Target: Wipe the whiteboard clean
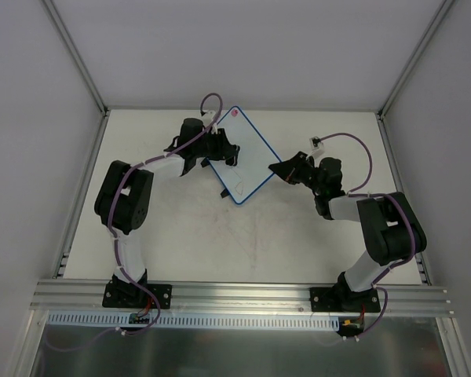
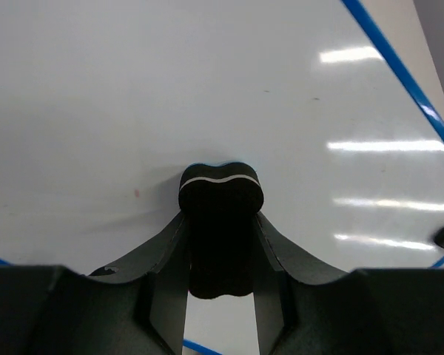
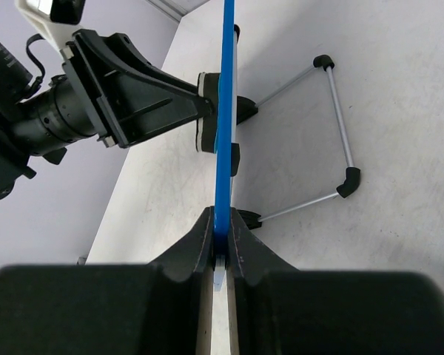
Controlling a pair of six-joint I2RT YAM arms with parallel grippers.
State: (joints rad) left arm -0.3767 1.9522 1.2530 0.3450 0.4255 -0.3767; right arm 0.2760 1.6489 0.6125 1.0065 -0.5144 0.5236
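Quick status from my end. The board sits toward 12 o'clock on the worktop, standing on its lower edge instead of lying flat. Its pink dot is at the 12 o'clock corner. A thin wire stand is out behind it.

The left gripper comes in from the board's 9 o'clock side. It's pinching the black eraser, which is pushed flat against the white face. The right gripper is clamped tight on the blue frame at the 3 o'clock corner, one finger on each side of the edge.

How I reckon it'll handle:
- It looks light and thin, stiff enough to wipe on but easy to shove over.
- The face is glossy, so it's no use for gripping. The frame edge is the only sensible place to hold it.
- That stand looks flimsy, so I wouldn't trust it to take the eraser's push alone. The pinch on the far edge does the bracing.
- If I press too hard, I'd guess the board pivots around that one clamp.

From the left wrist cam the surface looks nearly clean. All I can spot is a faint pinkish speck at 9 o'clock from the eraser.
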